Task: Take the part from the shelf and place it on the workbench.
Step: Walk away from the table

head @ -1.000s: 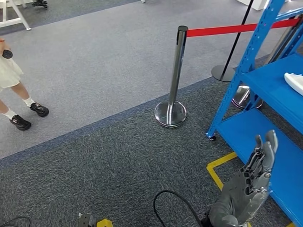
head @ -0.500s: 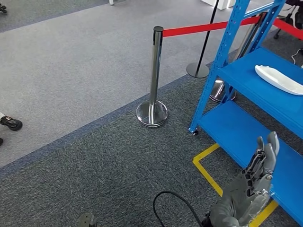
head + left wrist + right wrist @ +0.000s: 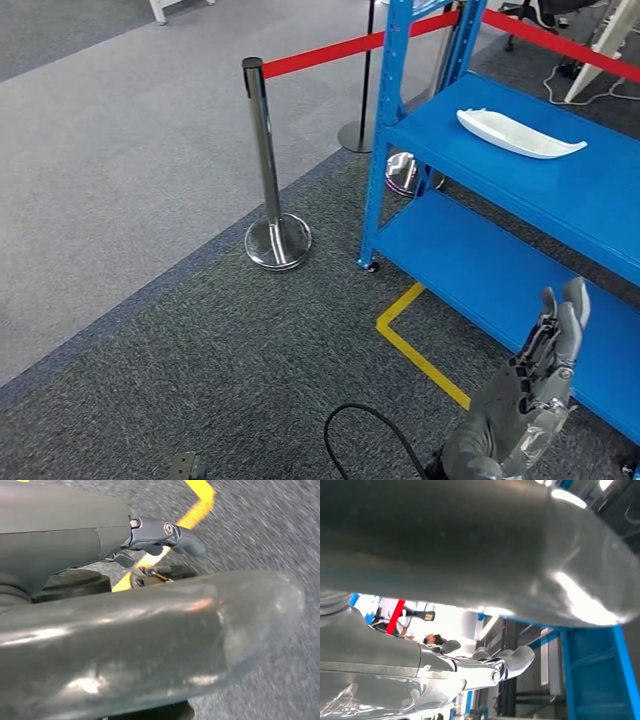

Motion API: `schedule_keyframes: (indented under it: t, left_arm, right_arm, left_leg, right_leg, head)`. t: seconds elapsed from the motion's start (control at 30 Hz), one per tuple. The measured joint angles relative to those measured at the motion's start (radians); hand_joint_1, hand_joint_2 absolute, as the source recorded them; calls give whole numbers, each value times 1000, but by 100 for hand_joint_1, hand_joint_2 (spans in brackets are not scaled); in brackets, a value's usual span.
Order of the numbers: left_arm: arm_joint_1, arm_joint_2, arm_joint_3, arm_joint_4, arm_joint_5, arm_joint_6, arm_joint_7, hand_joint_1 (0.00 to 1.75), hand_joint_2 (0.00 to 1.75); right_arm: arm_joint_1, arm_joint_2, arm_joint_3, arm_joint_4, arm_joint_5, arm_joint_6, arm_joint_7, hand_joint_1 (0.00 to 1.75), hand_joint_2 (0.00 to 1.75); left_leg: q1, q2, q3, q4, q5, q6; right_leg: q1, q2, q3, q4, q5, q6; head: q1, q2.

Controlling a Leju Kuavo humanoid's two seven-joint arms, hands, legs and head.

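Approaching shelf
Part (image 3: 519,134) at 1 o'clock; right hand (image 3: 540,375) empty, fingers apart; square up before reaching.

Shelf (image 3: 528,190) cropped at right edge

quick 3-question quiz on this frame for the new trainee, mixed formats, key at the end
1. True or false: the white part lies on the upper level of the blue shelf.
2. Multiple choice: the right hand is (A) holding the part, (B) raised with nothing in it, fingers apart, (C) resting on the shelf.
3. Fill in: the red belt runs from the chrome ____ standing on the carpet.

Key: 1 true; 2 B; 3 post.
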Motion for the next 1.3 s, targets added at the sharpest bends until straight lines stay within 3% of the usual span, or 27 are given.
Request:
schedule_keyframes:
  t: [0.07,0.1,0.13,0.17,0.2,0.27,0.33,0.4,0.47,0.53,0.6,0.63,0.67,0.73,0.8,0.83,0.9,0.93,1.0,1.07,1.1,1.13,1.17,1.23,1.3]
  left_arm:
    - [1,0,0,0,0,0,0,0,0]
    - [2,0,0,0,1,0,0,0,0]
    - [2,1,0,0,1,0,0,0,0]
    - [3,1,0,0,1,0,0,0,0]
    - [2,1,0,0,1,0,0,0,0]
    - [1,1,0,0,1,0,0,0,0]
    - [0,0,0,0,1,0,0,0,0]
    - [-2,0,0,0,1,0,0,0,0]
    - [-2,-1,0,0,1,0,0,0,0]
    - [1,-1,0,0,1,0,0,0,0]
    - [4,0,1,0,1,0,0,0,0]
    - [5,0,1,0,2,0,0,0,0]
    - [5,0,1,0,2,0,0,0,0]
    - [4,0,1,0,2,0,0,0,0]
    - [3,0,1,0,2,0,0,0,0]
    - [3,0,1,0,3,0,0,0,0]
    - [2,-1,1,0,4,0,0,0,0]
    - [1,-1,1,0,4,0,0,0,0]
    - [-1,-1,1,0,4,0,0,0,0]
    - [-1,0,1,0,4,0,0,0,0]
    - [0,0,1,0,4,0,0,0,0]
    - [1,0,1,0,4,0,0,0,0]
    - [1,1,1,0,4,0,0,0,0]
    - [0,1,1,0,4,0,0,0,0]
    - [0,1,1,0,4,0,0,0,0]
  right_arm:
    - [0,0,0,0,0,0,0,0,0]
    - [0,0,0,1,0,0,0,0,0]
    - [0,0,0,1,0,0,0,0,0]
    - [0,0,0,1,0,0,0,0,0]
    - [0,0,0,1,0,0,0,0,0]
    - [-1,0,0,1,0,0,0,0,0]
    - [-2,0,0,2,0,0,0,0,0]
    - [-2,0,0,2,0,0,0,0,0]
    - [-3,0,0,2,0,0,0,0,0]
    - [-4,0,0,2,1,0,0,0,0]
    - [-5,0,0,3,1,0,0,0,0]
    - [-5,0,0,3,1,0,1,0,0]
    - [-5,0,0,3,1,0,2,0,0]
    - [-5,0,0,3,1,0,4,0,0]
    - [-5,0,1,4,1,0,8,0,0]
    - [-5,0,1,5,1,0,10,0,0]
    - [-5,0,2,6,1,0,13,0,0]
    - [-6,0,3,6,1,0,14,0,0]
    - [-7,0,5,8,1,0,18,0,0]
    - [-11,-2,8,12,-4,0,30,0,0]
    - [-12,-3,10,15,-9,0,38,0,0]
    - [-12,-4,10,19,-16,0,45,0,0]
    - [-13,-5,11,25,-22,0,51,0,0]
    - [-14,-7,11,34,-31,0,56,0,0]
    - [-17,-7,11,40,-34,0,57,0,0]
  left_leg:
    - [0,-33,-69,140,-63,-3]
    - [0,-38,-99,194,-77,-3]
    - [0,-41,-113,212,-69,-3]
    - [1,-44,-107,190,-41,-1]
    - [2,-54,-83,133,-1,-1]
    - [10,-99,-24,-4,61,-1]
    - [13,-128,2,-68,74,4]
    - [11,-112,3,-74,75,17]
    - [10,-89,5,-78,78,33]
    - [8,-64,6,-80,78,43]
    - [4,-35,5,-79,77,47]
    - [3,-21,6,-79,76,47]
    - [2,-8,7,-79,75,46]
    - [2,14,14,-79,70,42]
    - [-3,31,21,-77,64,33]
    - [-4,38,24,-77,62,27]
    - [-4,54,27,-80,62,16]
    - [-3,49,28,-78,57,9]
    - [0,11,8,-28,20,-2]
    - [2,-30,-54,99,-45,-7]
    - [2,-37,-88,163,-68,-8]
    - [2,-40,-111,200,-71,-8]
    - [2,-41,-116,200,-53,-8]
    - [7,-59,-71,93,23,-8]
    - [16,-111,-14,-34,72,-8]
  right_leg:
    - [-1,21,-2,0,1,-3]
    - [-1,34,-2,0,2,-4]
    - [-2,47,-2,0,2,-3]
    - [-2,62,-2,0,3,-2]
    - [-4,76,-1,0,4,0]
    - [-5,102,-4,3,6,8]
    - [-5,124,-13,5,8,20]
    - [-8,137,-22,1,13,32]
    - [-7,97,-38,27,-6,41]
    - [-4,34,-87,136,-71,45]
    - [-5,12,-145,263,-129,47]
    - [-4,10,-155,288,-133,47]
    - [-4,8,-143,272,-117,47]
    - [-3,-18,-68,143,-56,42]
    - [2,-49,-2,29,-18,35]
    - [4,-56,9,8,-14,30]
    - [7,-35,5,5,-12,20]
    - [5,-24,4,3,-9,15]
    - [-2,-3,6,-3,-3,4]
    - [-5,17,2,-3,0,-1]
    - [-5,30,1,-3,0,-2]
    - [-5,42,0,-3,1,-2]
    - [-6,56,0,-3,2,-1]
    - [-9,83,0,-3,3,3]
    - [-8,108,-5,0,5,13]
  head:
    - [-4,0]
    - [-5,0]
    - [-5,0]
    - [-5,0]
    - [-5,0]
    - [-8,0]
    - [-10,0]
    - [-11,0]
    - [-5,0]
    - [2,0]
    - [3,0]
    - [3,0]
    - [3,0]
    - [3,0]
    - [2,0]
    - [1,0]
    - [1,0]
    - [0,0]
    - [-2,0]
    - [-6,0]
    - [-6,0]
    - [-7,0]
    - [-6,0]
    - [-6,0]
    - [-9,0]
